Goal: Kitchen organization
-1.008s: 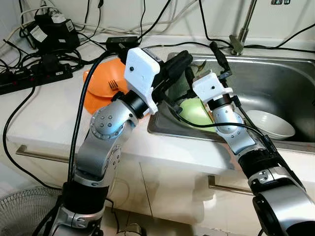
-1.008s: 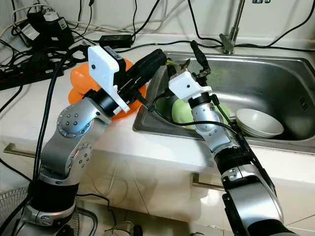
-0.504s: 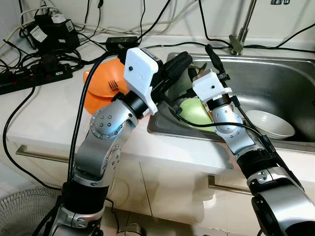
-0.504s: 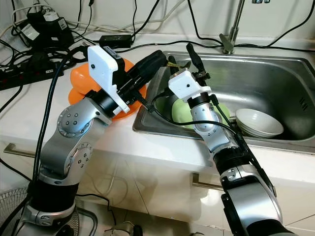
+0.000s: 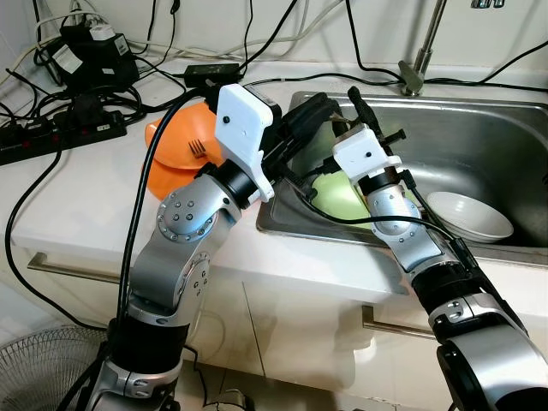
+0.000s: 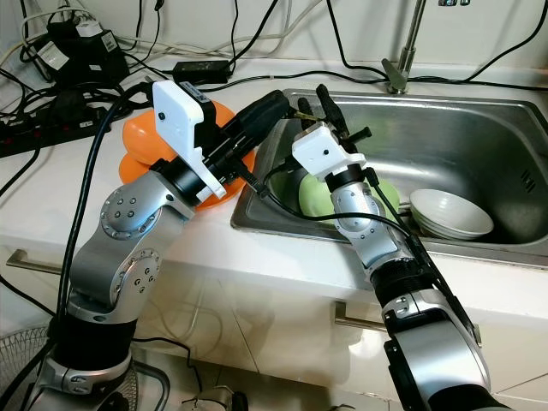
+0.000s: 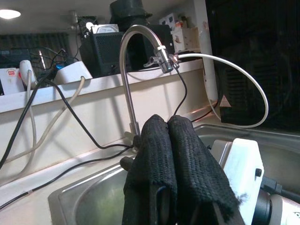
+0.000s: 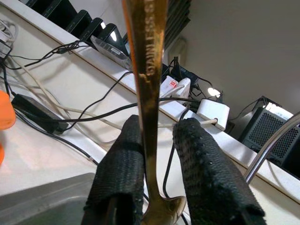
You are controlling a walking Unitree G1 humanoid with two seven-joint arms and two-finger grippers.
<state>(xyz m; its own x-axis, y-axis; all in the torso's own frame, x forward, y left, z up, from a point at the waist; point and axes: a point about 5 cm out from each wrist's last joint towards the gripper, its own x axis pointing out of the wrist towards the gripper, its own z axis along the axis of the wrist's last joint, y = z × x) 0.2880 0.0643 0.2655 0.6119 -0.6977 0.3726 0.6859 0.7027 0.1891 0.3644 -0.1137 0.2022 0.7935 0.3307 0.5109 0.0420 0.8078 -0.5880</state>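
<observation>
Now the right gripper (image 6: pixel 330 107) has barely moved over the last second, above the sink (image 5: pixel 505 128) basin near its left rim, carrying a gold utensil (image 8: pixel 149 84) clamped between its black fingers (image 8: pixel 118 178). Looks like cutlery. The left gripper (image 5: pixel 310 111) stays put at that rim, fingers closed on the utensil's end.

Counting, big to small: one sink, one orange bowl stack (image 5: pixel 175 154) on the counter, one green bowl (image 5: pixel 338 195) and one white bowl (image 5: pixel 469 214) in the basin, one fork (image 5: pixel 197 146) in the orange dish, one gold utensil aloft.
</observation>
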